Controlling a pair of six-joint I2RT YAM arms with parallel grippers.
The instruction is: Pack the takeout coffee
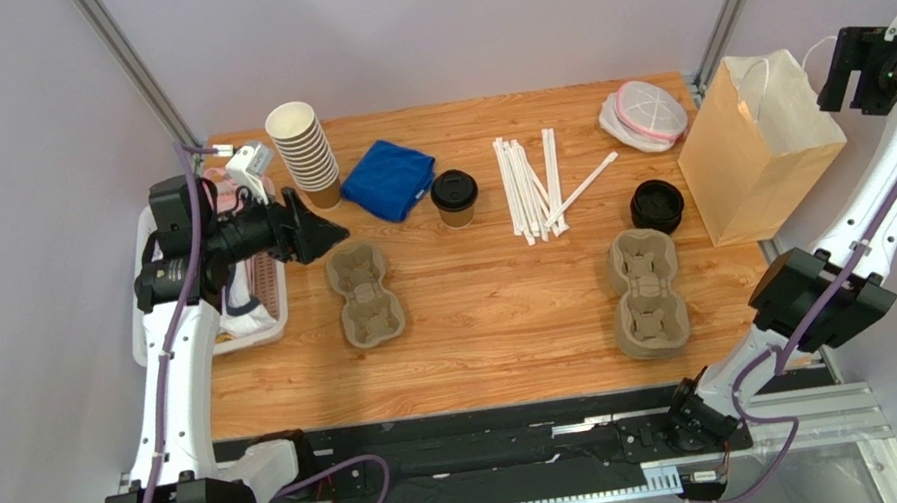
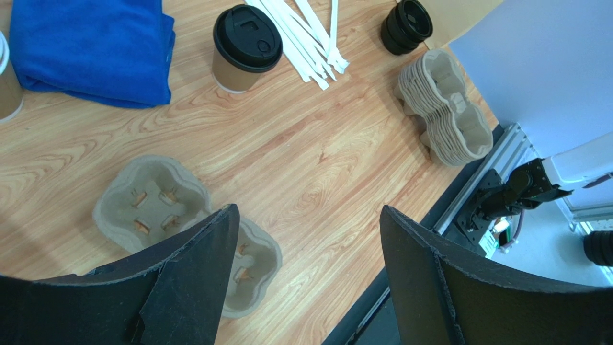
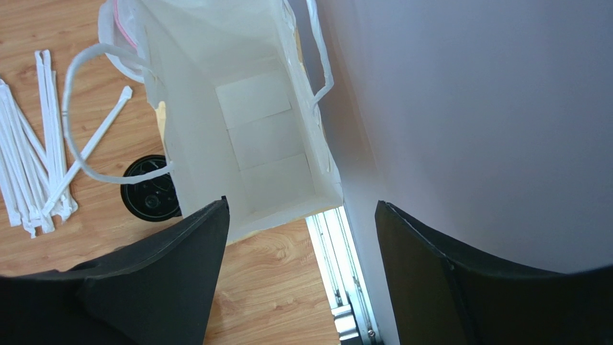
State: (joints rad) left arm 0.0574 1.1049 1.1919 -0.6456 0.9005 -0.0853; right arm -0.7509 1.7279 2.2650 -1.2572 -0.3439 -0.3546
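The small brown kraft paper cup with round black plastic lid (image 1: 454, 197) stands on the wooden tabletop (image 1: 489, 312) at three o'clock of the left end effector (image 1: 330, 231), wide and empty like the right end effector (image 3: 298, 207); a high or hard pinch might pop the lid or tip it.

The left end effector (image 1: 330, 231) is held level, its fingers spread wide with nothing between them. Behind it the forearm (image 1: 174, 369) goes down toward the near edge. The right end effector (image 1: 845, 77) is raised high and points downward, fingers also apart and empty, with the elbow (image 1: 817, 299) bent below it.
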